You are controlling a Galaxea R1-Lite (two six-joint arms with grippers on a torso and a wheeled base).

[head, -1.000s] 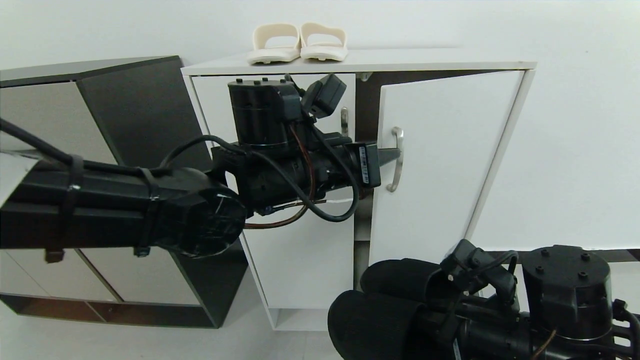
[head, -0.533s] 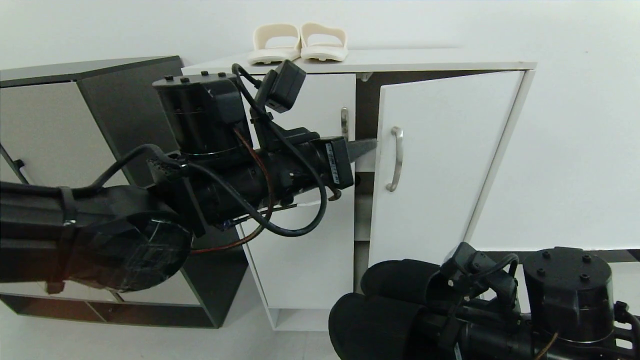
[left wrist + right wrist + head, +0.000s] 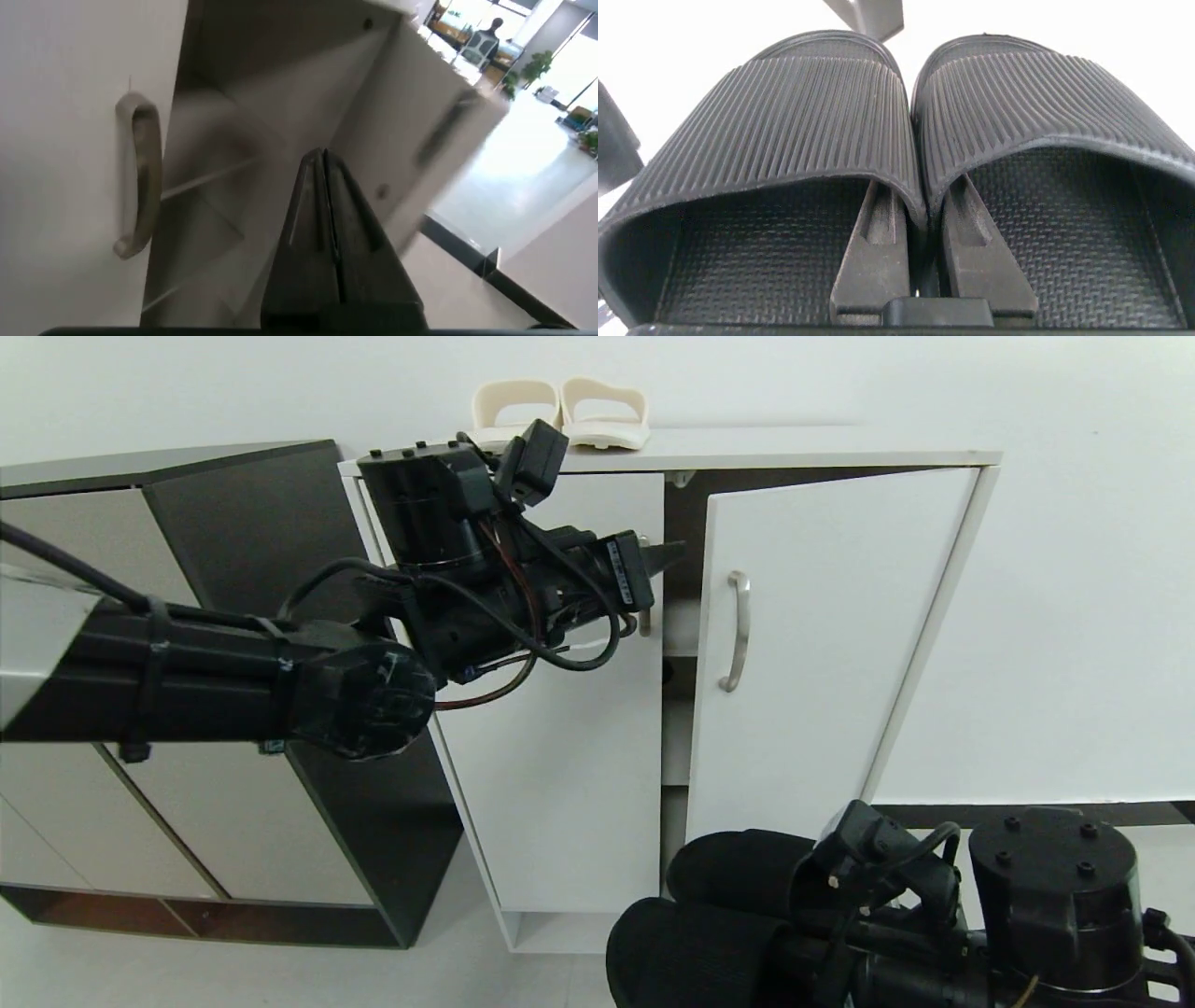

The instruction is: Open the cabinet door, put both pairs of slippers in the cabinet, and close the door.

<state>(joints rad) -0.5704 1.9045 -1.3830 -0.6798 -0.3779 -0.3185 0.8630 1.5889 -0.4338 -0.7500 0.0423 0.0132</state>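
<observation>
1. White is the cabinet (image 3: 794, 455) ahead of me. Its right door (image 3: 822, 644) stands ajar, leaving a dark gap between it and the left door (image 3: 560, 775), which sits flush shut.
2. My left hand (image 3: 674, 555) is raised in front of that gap near the cabinet's top, fingers pressed together with nothing between them. From the left wrist I see its tip pointing into the opening, with the left door's handle (image 3: 138, 177) just beside it. The right door's handle (image 3: 738, 630) lies apart from it, on the far side of the gap and lower.
3. The black slippers (image 3: 906, 121) sit side by side in my right hand (image 3: 920, 201). One finger lies inside each slipper, and the two clamp the adjoining side walls between them. This pair hangs low, in front of the cabinet's foot and below the ajar door.
4. The cream slippers (image 3: 602, 415) lie side by side on the cabinet's top, above the left door. Neither hand touches them.
5. A dark cabinet (image 3: 233, 523) stands against the white one's left side.
</observation>
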